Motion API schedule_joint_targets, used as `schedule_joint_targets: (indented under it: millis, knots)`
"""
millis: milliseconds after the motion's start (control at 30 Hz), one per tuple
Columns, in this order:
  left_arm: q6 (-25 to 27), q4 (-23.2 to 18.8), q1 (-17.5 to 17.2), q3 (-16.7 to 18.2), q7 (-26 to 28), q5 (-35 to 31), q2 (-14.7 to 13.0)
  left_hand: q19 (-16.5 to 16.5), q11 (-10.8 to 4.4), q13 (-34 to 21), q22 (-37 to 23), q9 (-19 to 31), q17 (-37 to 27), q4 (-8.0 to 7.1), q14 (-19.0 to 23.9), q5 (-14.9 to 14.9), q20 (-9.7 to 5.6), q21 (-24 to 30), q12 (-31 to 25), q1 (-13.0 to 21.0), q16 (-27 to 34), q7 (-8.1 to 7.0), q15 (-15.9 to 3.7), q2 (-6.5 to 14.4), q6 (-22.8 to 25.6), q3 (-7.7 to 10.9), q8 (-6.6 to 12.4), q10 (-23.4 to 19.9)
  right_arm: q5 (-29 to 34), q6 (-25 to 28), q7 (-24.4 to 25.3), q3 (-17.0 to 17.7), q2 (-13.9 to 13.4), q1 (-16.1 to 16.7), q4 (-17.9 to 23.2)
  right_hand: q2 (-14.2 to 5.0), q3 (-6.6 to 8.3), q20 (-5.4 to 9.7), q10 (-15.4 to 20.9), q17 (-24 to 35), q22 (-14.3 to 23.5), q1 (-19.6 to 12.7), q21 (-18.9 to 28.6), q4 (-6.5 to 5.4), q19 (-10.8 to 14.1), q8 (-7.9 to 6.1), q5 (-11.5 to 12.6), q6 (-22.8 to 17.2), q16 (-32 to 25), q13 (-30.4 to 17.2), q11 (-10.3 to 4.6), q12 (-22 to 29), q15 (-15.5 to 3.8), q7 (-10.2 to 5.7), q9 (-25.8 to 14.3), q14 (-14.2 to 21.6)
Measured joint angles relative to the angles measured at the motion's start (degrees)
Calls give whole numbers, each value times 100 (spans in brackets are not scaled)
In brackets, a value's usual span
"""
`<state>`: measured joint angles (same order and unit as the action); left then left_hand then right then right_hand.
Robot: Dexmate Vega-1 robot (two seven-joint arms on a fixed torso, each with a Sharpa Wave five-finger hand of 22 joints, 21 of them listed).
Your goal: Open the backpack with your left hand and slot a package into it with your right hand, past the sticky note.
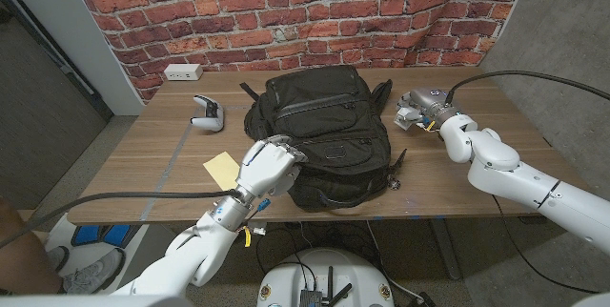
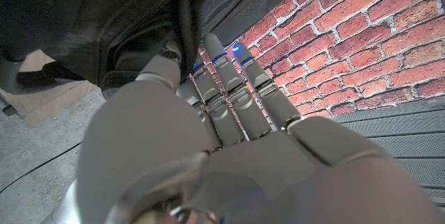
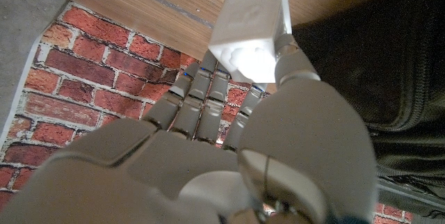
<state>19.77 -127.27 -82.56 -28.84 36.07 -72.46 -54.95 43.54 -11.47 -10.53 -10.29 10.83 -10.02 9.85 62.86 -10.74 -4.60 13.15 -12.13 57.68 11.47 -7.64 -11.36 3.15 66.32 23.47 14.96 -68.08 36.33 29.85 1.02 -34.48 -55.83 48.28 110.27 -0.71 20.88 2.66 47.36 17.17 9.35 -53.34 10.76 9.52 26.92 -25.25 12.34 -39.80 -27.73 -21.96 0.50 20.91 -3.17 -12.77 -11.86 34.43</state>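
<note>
backpack [image 1: 324, 135] contents hidden — left hand [image 1: 265, 166] gripping its edge; right hand [image 1: 419, 109] holds package [image 3: 254, 33].

— What colours are on the table?
— A black backpack [image 1: 324, 140], a yellow sticky note [image 1: 221, 171], a white controller [image 1: 207, 113].
— And the package [image 3: 254, 33]?
— Translucent white, in the pale grey right hand [image 3: 229, 147]. Red brick wall [image 1: 286, 11] behind.

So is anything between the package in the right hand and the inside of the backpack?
The black fabric backpack itself: no open mouth is visible, and its zipped panels face up. The left hand touches its near left side. The right hand holds the small translucent white package beside the bag's right edge.
</note>
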Motion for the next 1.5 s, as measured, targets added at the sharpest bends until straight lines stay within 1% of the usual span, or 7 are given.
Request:
schedule_joint_targets:
  millis: [67,467,600,867,1133,1167,1500]
  knots:
    - [0,1,22,18,15,54,13,0,0,0,0,1,0,4,0,0,0,0,0,7,0,1,0,7,2,4,11,0,1,33,-10,15,-19,19,29,0,0,0,3,0,0,0,0,0,0,0,0,-30,0,-3,3,-8,0,30,0,0]
    - [-96,-19,141,119,27,326,77,51,20,0,0,29,1,20,122,21,-10,0,2,17,0,9,-82,12,9,18,36,-100,-29,167,-36,101,-117,122,172,0,-1,21,32,0,0,0,0,1,21,0,0,-31,10,-26,32,-31,0,31,0,0]
    - [-131,-33,174,143,6,408,104,51,-10,-2,0,30,1,20,143,22,-10,-1,17,32,0,10,-61,26,8,18,38,-130,-50,201,-37,134,-150,153,218,0,-4,21,32,20,0,0,0,4,21,0,0,-31,23,-26,32,-43,0,31,0,0]
    - [-193,-69,261,194,-62,584,190,51,20,-1,1,29,2,20,174,22,-10,-3,26,32,0,1,-93,25,18,18,38,-162,-115,265,-43,214,-236,229,327,0,-7,21,32,27,0,0,0,7,21,0,-1,-31,23,-55,32,-61,0,31,0,0]
    - [-259,-112,340,255,-132,759,267,51,-11,2,17,24,2,20,215,34,-10,-3,45,56,0,3,-113,0,61,17,32,-193,-190,332,-42,287,-300,307,415,0,-8,21,31,27,0,0,0,7,21,0,-1,-31,23,-54,31,-75,0,31,-29,0]
    - [-267,-119,348,264,-145,792,277,51,-11,2,17,24,2,20,236,34,-10,-3,45,59,0,12,-135,-2,70,17,32,-193,-200,336,-39,296,-307,316,424,0,-8,21,31,27,0,-1,0,8,21,25,7,-31,23,-54,31,-75,0,31,-29,0]
    - [-346,-161,437,343,-235,985,362,51,20,-2,16,19,2,20,282,41,-10,-27,47,63,0,21,-139,-7,79,17,25,-223,-274,385,5,350,-350,373,492,0,-9,0,31,26,0,-1,0,8,42,25,40,-31,23,-53,31,-76,0,31,-28,0]
